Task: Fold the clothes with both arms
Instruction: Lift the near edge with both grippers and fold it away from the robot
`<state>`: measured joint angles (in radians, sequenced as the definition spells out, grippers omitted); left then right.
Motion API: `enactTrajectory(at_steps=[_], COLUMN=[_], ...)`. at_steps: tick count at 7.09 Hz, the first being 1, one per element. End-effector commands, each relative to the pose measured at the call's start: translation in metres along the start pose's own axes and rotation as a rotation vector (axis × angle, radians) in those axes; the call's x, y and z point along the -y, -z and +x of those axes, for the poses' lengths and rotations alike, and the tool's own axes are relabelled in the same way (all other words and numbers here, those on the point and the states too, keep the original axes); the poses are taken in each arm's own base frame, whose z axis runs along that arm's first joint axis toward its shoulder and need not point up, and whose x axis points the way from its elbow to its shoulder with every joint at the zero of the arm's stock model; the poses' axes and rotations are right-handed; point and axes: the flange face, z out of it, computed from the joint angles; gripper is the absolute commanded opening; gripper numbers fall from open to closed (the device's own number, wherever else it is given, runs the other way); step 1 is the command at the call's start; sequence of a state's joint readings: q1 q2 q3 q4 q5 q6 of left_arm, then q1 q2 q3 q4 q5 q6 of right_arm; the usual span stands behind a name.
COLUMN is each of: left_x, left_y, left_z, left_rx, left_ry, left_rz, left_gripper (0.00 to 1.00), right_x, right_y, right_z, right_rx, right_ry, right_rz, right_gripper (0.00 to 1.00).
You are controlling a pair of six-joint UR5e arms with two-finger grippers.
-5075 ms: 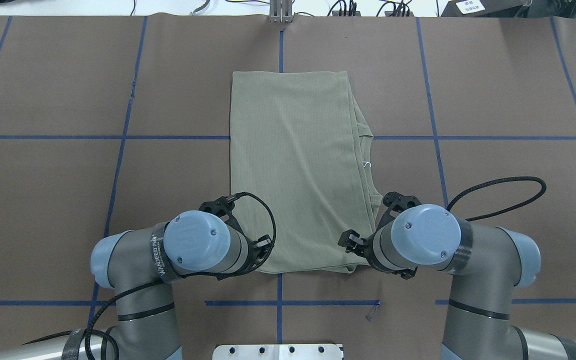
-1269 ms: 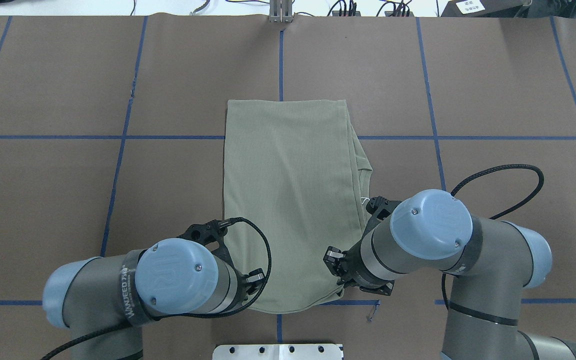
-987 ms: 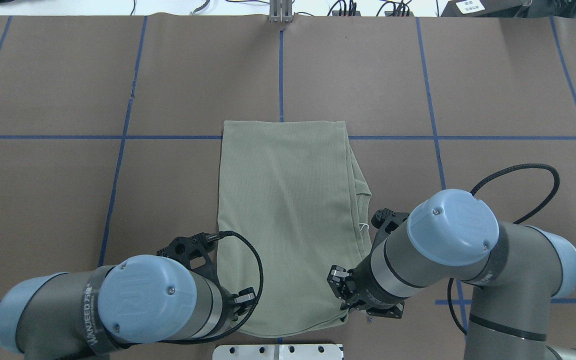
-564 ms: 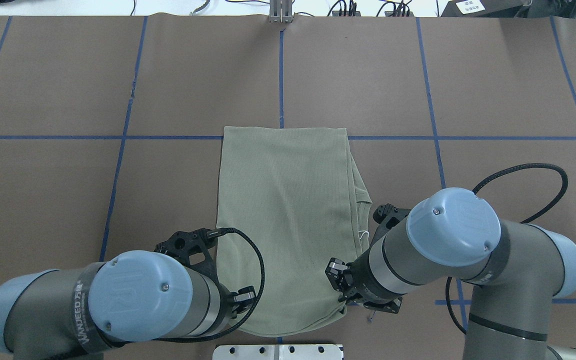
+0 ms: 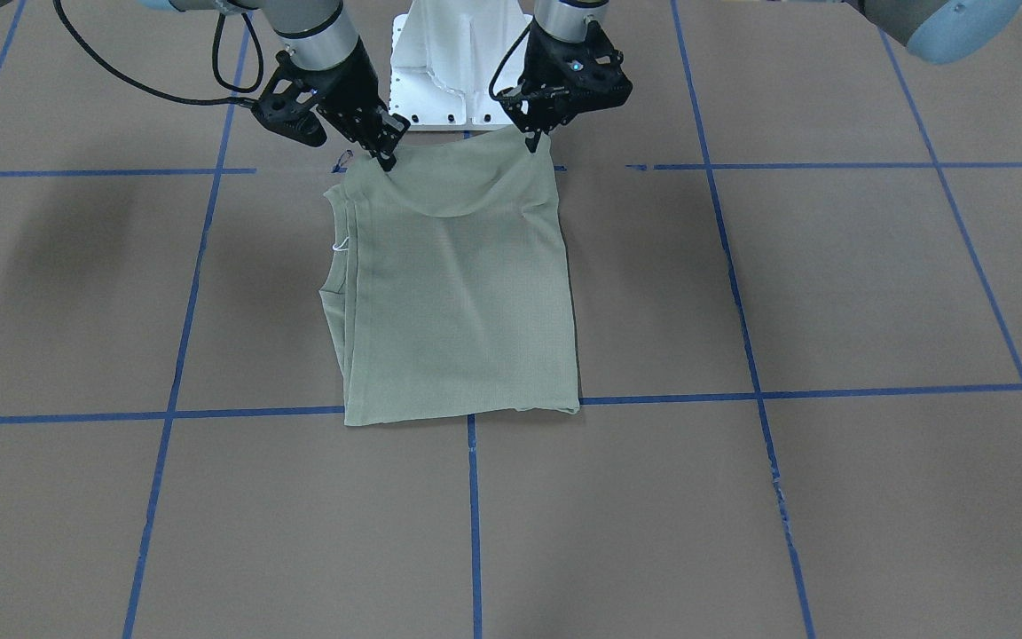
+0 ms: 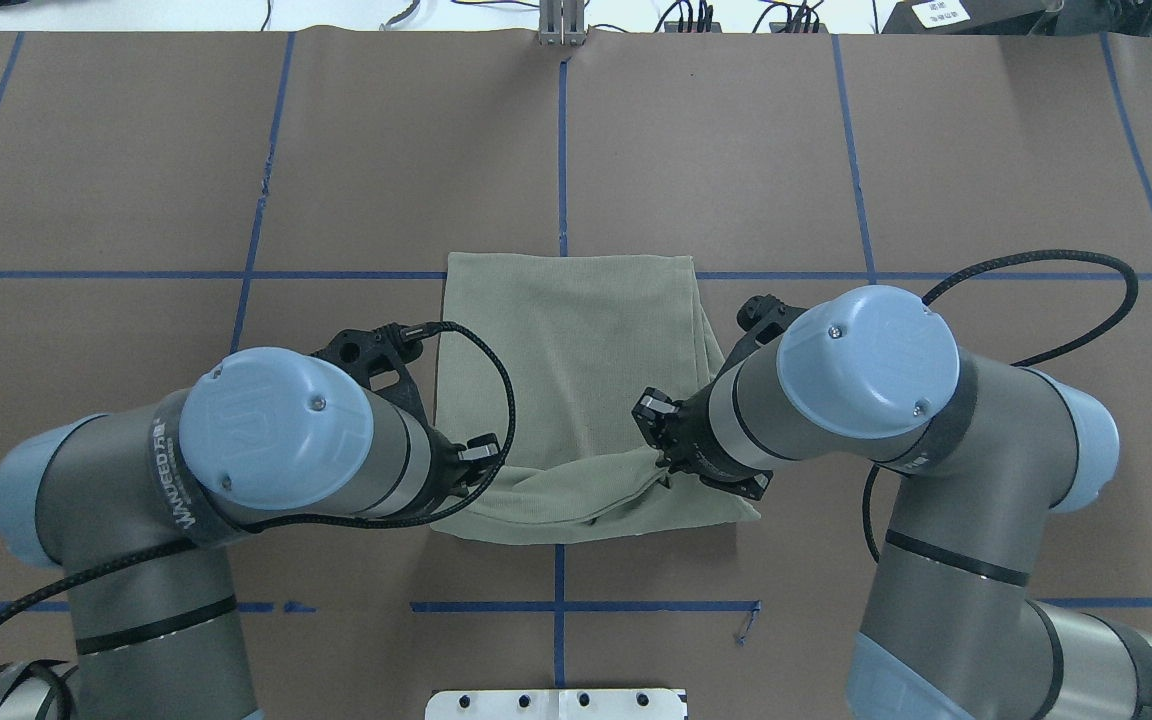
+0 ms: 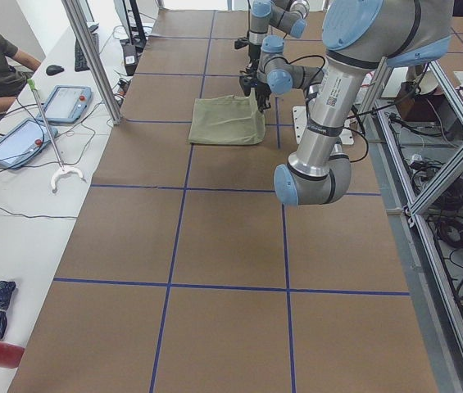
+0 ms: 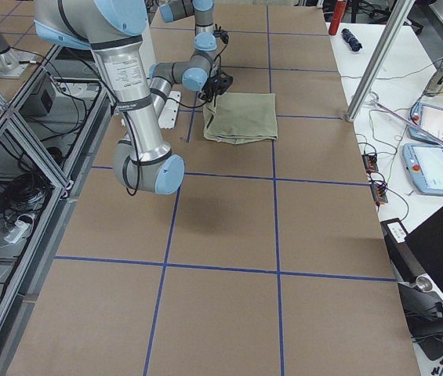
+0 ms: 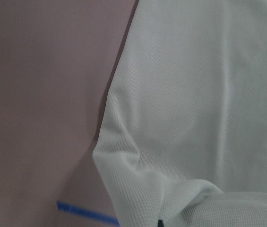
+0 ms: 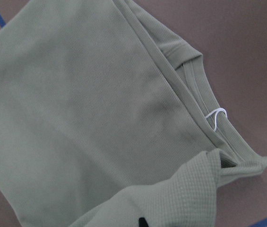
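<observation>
Now shirt lies centre of table, long axis 12–6 overhead. L gripper & R gripper each pinch a near-hem corner, raised; far edge sits at 12 from fingers, both arms equally near.

Bright, even light is falling from above on the table, leaving a soft shadow. The left wrist view is showing the shirt pale and blurred; the right wrist view is showing it sharper.
</observation>
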<state>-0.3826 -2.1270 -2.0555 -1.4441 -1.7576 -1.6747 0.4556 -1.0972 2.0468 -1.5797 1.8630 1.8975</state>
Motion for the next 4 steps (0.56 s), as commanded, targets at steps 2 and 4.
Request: enactTrajectory(at_steps=[2, 4], left_x=[0.058, 0.091], left_y=[-0.028, -0.029], left_z=[0.004, 0.024], left_rx=[-0.027, -0.036], left_ry=[0.029, 0.021], left_rz=[0.066, 0.111], left_gripper=[0.0, 0.0], right_x=[0.059, 0.09], right_y=[-0.031, -0.045], right_z=[-0.031, -0.067], right_rx=[0.011, 0.005], right_ry=[0.012, 0.039], right_rz=[0.09, 0.126], right_gripper=[0.0, 0.0])
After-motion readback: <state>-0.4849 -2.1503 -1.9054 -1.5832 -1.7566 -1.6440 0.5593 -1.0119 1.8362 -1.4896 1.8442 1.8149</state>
